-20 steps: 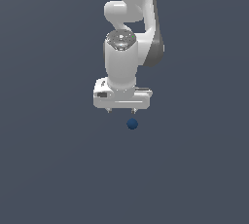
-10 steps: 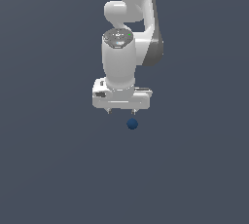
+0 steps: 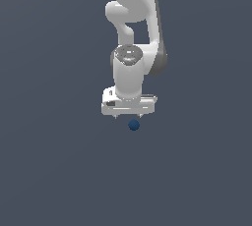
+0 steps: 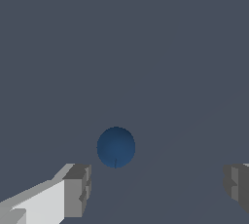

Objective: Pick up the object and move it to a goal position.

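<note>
Flat slate-grey ground fills both of my views, matte and even, with no edge, corner or seam showing anywhere, so I cannot place things against its borders.

On it I see the ball, small, round and deep blue, with a smooth plain skin and soft shading that darkens toward its rim. In the wrist view the ball shows a faint thin dark line near its lower part; otherwise it carries no marking. It is much narrower than the hand above it.

My arm comes down from the top of the exterior view, built of rounded glossy white shells with darker grey joints, ending in a stubby cylinder and a flat, boxy white bar. Under that bar sits the gripper, pointing straight down, with the ball just beneath it and a little toward the exterior view's right.

From the wrist camera I see the gripper with its jaws spread wide: one blocky grey fingertip on a white stem and the other at the picture's far side, well apart. The ball lies ahead of the gap between them, nearer the first fingertip, touching neither. Nothing is held.
</note>
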Available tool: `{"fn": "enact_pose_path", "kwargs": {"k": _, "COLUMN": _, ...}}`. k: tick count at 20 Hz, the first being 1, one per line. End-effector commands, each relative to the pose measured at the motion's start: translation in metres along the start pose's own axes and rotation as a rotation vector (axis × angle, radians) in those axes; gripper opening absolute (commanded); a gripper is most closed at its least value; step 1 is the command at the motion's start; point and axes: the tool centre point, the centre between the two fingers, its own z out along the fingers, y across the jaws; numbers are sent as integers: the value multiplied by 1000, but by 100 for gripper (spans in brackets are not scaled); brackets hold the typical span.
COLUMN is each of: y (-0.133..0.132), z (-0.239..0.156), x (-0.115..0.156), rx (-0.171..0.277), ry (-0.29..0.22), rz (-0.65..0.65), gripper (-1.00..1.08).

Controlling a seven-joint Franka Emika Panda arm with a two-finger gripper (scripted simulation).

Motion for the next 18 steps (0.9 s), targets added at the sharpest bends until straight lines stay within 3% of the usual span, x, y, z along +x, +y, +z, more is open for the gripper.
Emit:
{"fn": "enact_pose_path", "kwargs": {"k": 1, "y": -11, "z": 22, "x": -6, "rx": -1, "ry": -12, "rz": -46, "gripper": 100}}
{"fn": "enact_pose_path", "kwargs": {"k": 8, "y": -30, "z": 59, "x": -19, "rx": 0, "ry": -30, "rz": -129, "gripper": 100}}
{"fn": "enact_pose_path", "kwargs": {"k": 18, "y": -31, "z": 73, "x": -21, "rx": 0, "ry": -32, "rz": -133, "gripper": 100}}
